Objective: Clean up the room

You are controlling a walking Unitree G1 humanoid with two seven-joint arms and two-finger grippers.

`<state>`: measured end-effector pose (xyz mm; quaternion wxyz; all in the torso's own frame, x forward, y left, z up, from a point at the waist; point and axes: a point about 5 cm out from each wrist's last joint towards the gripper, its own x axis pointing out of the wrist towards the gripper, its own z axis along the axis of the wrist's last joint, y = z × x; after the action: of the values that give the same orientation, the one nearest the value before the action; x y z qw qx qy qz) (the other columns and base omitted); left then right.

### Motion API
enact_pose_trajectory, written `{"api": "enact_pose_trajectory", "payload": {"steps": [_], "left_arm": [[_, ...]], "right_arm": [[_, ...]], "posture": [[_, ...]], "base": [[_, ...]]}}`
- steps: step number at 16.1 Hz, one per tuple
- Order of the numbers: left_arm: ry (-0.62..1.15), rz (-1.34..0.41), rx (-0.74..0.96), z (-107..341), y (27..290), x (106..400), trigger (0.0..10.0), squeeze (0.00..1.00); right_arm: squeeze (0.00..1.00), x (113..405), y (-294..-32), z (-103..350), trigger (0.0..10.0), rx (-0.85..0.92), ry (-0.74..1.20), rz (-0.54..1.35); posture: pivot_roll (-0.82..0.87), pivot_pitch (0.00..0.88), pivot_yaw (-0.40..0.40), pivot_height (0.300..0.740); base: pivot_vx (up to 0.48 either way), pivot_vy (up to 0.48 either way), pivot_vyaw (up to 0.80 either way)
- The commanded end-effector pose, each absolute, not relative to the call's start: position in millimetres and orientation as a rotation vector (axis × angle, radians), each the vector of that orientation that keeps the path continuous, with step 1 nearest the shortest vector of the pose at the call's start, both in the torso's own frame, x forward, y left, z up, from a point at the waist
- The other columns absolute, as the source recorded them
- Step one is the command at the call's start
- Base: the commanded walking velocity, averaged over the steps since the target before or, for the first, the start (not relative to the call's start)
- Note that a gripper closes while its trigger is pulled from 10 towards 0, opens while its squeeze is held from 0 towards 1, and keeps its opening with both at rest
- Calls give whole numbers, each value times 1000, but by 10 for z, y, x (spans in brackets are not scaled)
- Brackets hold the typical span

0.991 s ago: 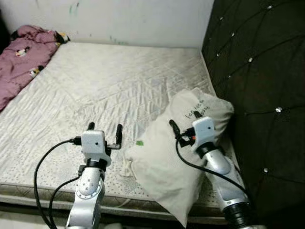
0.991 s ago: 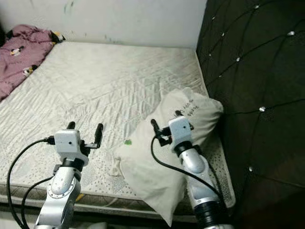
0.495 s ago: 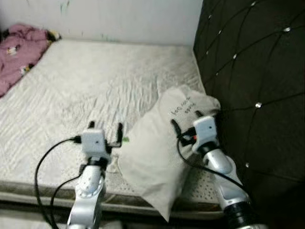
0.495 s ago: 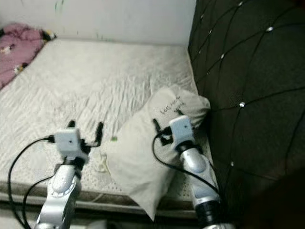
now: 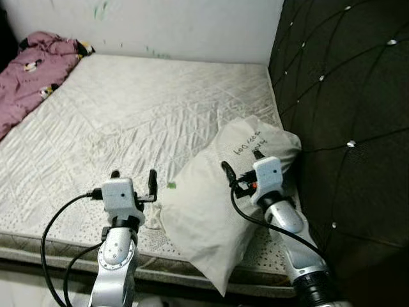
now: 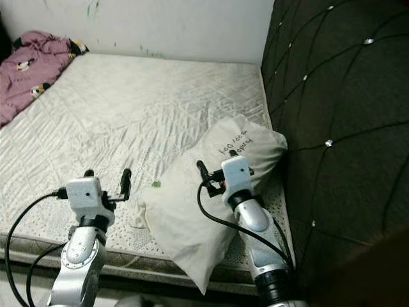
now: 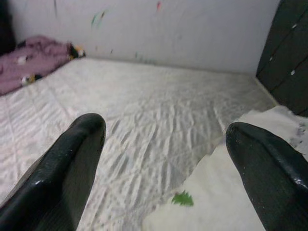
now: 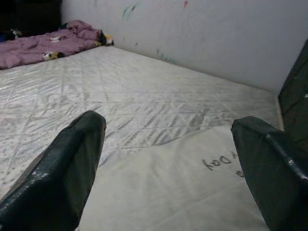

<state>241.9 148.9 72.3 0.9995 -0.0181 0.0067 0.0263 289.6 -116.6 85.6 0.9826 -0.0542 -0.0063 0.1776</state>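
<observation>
One cream pillow (image 5: pixel 220 198) is seen lying at the near right corner of the bare quilted mattress (image 5: pixel 128 121), its far end close beside the dark tufted headboard (image 5: pixel 345 128) on the right and its near end hanging a little over the mattress edge. Dark handwriting is carried on its far end, and a small green mark (image 5: pixel 171 185) is seen at its left edge. Two grippers are raised over the near edge of the mattress. The right gripper (image 5: pixel 240 165) is held directly above the middle of the pillow, with its two black fingers (image 8: pixel 72 163) spread wide and nothing gripped between them; whether the fingertips touch the fabric cannot be told. The left gripper (image 5: pixel 133 177) is held just to the left of the pillow, over bare mattress, with its two fingers (image 7: pixel 67 163) likewise spread wide and empty; the pillow's left edge and the green mark are seen a little beyond its right finger. One crumpled pink blanket (image 5: pixel 32 77) with small cartoon figures is seen at the far left corner of the mattress, well apart from both grippers, against a pale wall (image 5: pixel 179 25) marked with a few green smudges.
</observation>
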Motion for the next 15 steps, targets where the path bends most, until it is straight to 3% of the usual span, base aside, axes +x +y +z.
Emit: {"api": "enact_pose_trajectory", "payload": {"steps": [1, 15], "left_arm": [[24, 64, -33, 721, 1502, 2421, 10000, 0], [24, 64, -33, 721, 1502, 2421, 10000, 0]], "right_arm": [[0, 2907, -1166, 911, 10000, -114, -29, 356], [0, 2907, -1166, 911, 10000, -114, -29, 356]], "posture": [[-10, 0, 2, 740], [-10, 0, 2, 740]], "base": [[0, 0, 0], [0, 0, 0]]}}
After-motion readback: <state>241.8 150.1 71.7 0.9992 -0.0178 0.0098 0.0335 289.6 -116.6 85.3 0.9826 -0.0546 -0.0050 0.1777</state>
